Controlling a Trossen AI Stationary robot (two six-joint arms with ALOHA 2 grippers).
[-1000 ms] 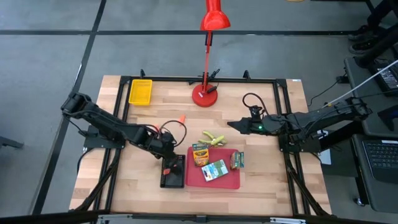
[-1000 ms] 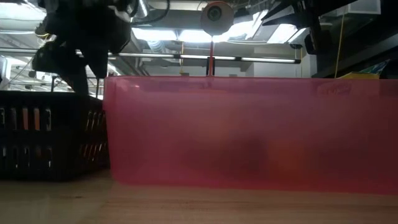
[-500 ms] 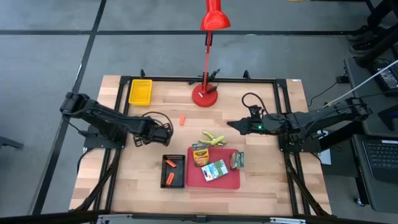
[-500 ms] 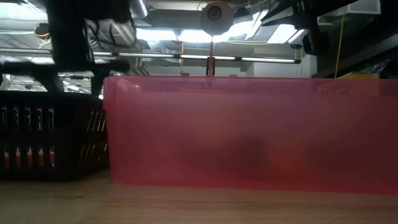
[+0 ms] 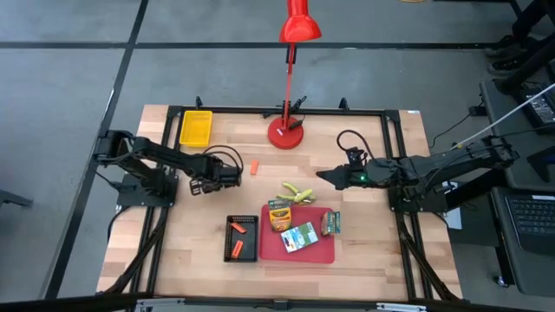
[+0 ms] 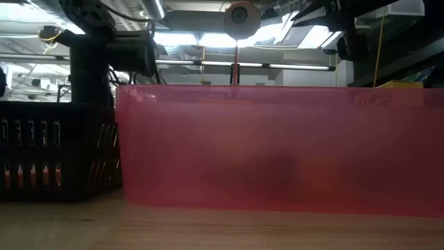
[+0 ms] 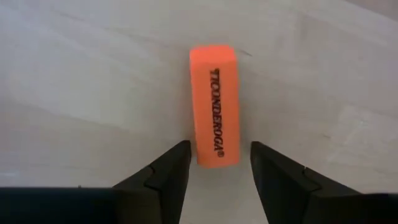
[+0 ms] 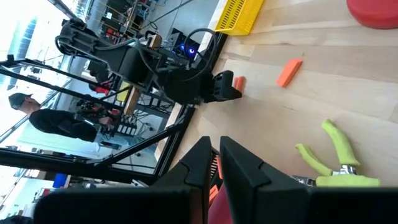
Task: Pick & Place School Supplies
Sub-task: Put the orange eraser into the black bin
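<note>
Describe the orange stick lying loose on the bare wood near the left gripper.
The orange stick is a short, matte block with squared edges and black lettering along one face. It lies flat on the bare wooden table, apart from the trays. The left gripper has its open fingers on either side of the stick's near end, not visibly touching.

Your high view looks straight down on the whole table [image 5: 381, 260]; your low view sits against the red tray [image 6: 277, 146]; both wrist views share the orange stick [image 7: 214, 106]
</note>
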